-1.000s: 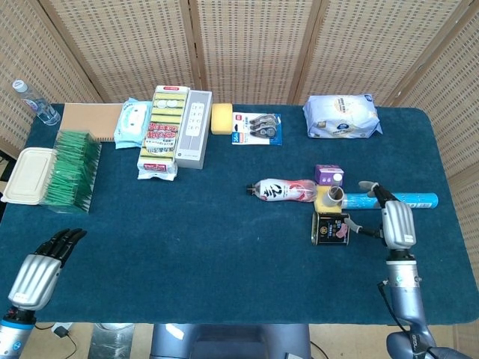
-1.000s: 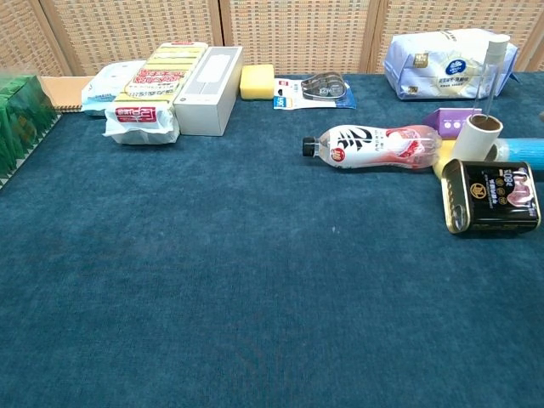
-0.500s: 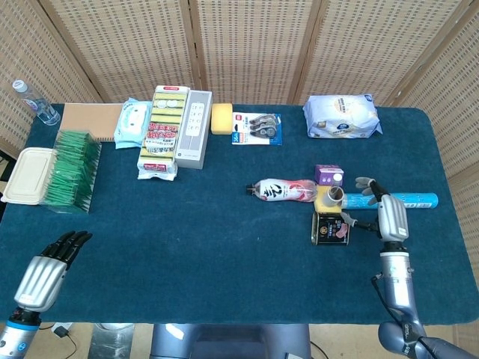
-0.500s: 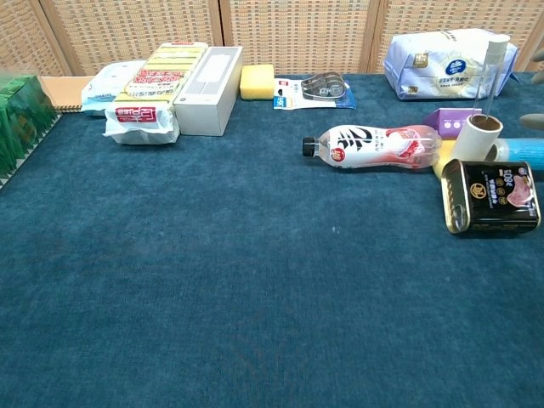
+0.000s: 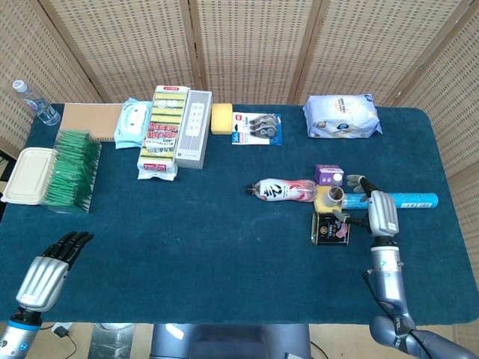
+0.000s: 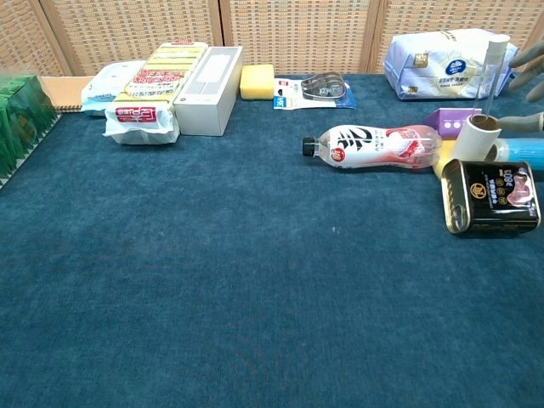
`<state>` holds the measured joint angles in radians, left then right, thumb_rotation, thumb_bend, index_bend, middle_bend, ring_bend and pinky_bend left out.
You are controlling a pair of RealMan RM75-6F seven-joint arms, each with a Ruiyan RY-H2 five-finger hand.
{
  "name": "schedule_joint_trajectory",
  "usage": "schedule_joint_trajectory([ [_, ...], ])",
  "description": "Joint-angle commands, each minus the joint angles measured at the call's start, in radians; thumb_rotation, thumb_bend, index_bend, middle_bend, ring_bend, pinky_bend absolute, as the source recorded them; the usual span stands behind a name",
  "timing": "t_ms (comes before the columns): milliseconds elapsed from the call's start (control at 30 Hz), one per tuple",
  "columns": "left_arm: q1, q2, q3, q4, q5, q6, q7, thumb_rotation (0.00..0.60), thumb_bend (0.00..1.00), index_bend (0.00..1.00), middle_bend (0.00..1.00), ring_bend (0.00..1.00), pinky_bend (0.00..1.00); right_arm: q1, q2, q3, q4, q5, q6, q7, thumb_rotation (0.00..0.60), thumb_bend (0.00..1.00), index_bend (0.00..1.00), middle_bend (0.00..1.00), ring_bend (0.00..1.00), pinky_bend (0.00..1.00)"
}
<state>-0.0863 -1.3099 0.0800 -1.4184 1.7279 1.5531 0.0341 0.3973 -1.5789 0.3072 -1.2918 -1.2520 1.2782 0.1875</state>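
At the near left corner of the tabletop (image 5: pixel 224 254) the left hand (image 5: pixel 46 271) hangs released, fingers loosely apart, holding nothing. Toward the near right edge the right hand (image 5: pixel 379 212) hovers open-fingered over the dark tin can (image 5: pixel 330 228) and the blue tube (image 5: pixel 393 200) — touching neither, as far as I can tell, so no grasp is made yet. Just beyond lie the paper roll (image 5: pixel 334 196) and pink bottle (image 5: pixel 283 191), untouched. Since a second ago the right hand has crept leftward and farther in, closer to the can; its fingertips now show in the chest view.
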Motion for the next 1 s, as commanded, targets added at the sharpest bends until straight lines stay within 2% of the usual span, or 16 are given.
schedule_joint_trajectory([
  [33,0.0,0.001,0.001,0.0,0.001,0.001,-0.001,0.6,0.18,0.1,0.18,0.15,0.33,0.006,-0.009,0.0,0.001,0.002,-0.002,-0.013,0.537,0.16,0.28,0.36,0.41,0.48],
  [1000,0.001,0.002,0.004,-0.001,0.011,0.013,-0.003,0.6,0.18,0.1,0.18,0.15,0.33,0.02,-0.027,-0.006,0.008,-0.006,0.013,-0.051,0.538,0.16,0.3,0.38,0.43,0.48],
])
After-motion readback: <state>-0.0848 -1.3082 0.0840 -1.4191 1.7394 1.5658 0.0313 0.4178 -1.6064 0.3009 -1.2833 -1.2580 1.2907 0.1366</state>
